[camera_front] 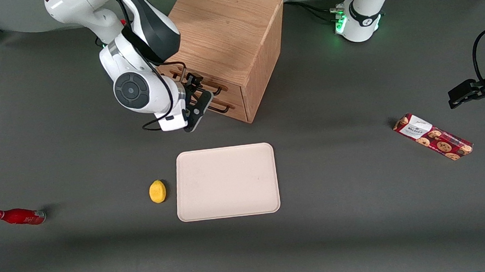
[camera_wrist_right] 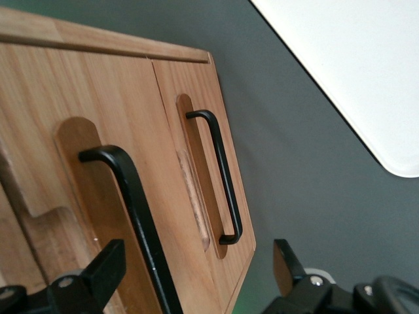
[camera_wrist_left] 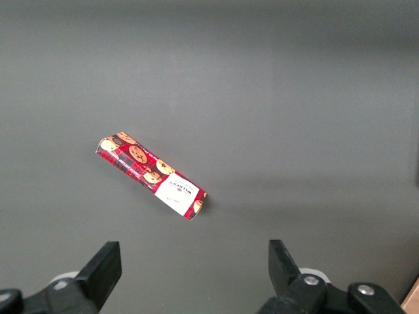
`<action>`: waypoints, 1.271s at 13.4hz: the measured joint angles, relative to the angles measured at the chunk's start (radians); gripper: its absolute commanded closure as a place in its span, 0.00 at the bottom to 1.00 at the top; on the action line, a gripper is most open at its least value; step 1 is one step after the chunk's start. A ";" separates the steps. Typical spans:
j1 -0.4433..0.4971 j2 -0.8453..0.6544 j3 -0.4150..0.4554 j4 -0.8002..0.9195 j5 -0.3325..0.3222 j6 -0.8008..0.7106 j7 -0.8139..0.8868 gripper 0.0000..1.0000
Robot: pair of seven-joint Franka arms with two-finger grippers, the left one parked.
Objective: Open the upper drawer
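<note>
The cabinet [camera_front: 227,29] was finished in light oak with a visible grain, and both the upper drawer [camera_wrist_right: 91,170] and the lower drawer [camera_wrist_right: 196,131] were fronted in the same wood, each fitted with a thin black handle [camera_wrist_right: 219,176]. The table [camera_front: 352,209] was covered in plain dark grey. The tray [camera_front: 227,181] was coloured a pale cream. The lemon [camera_front: 157,191] was yellow. The bottle [camera_front: 18,216] was red. The biscuit pack [camera_front: 433,137] was printed in red tartan with cookie pictures and a white label. The tool [camera_front: 196,97] was black, mounted on a white arm.
</note>
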 measured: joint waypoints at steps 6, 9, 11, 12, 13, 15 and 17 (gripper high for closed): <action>-0.004 -0.001 0.012 -0.038 0.019 0.001 -0.015 0.00; -0.009 -0.003 0.021 -0.044 0.023 0.003 -0.019 0.00; -0.016 -0.003 0.026 -0.056 0.024 0.012 -0.023 0.00; -0.019 -0.003 0.027 -0.064 0.024 0.015 -0.026 0.00; -0.021 -0.003 0.028 -0.070 0.024 0.018 -0.027 0.00; -0.022 -0.003 0.028 -0.080 0.024 0.025 -0.028 0.00; -0.022 -0.002 0.030 -0.091 0.024 0.040 -0.028 0.00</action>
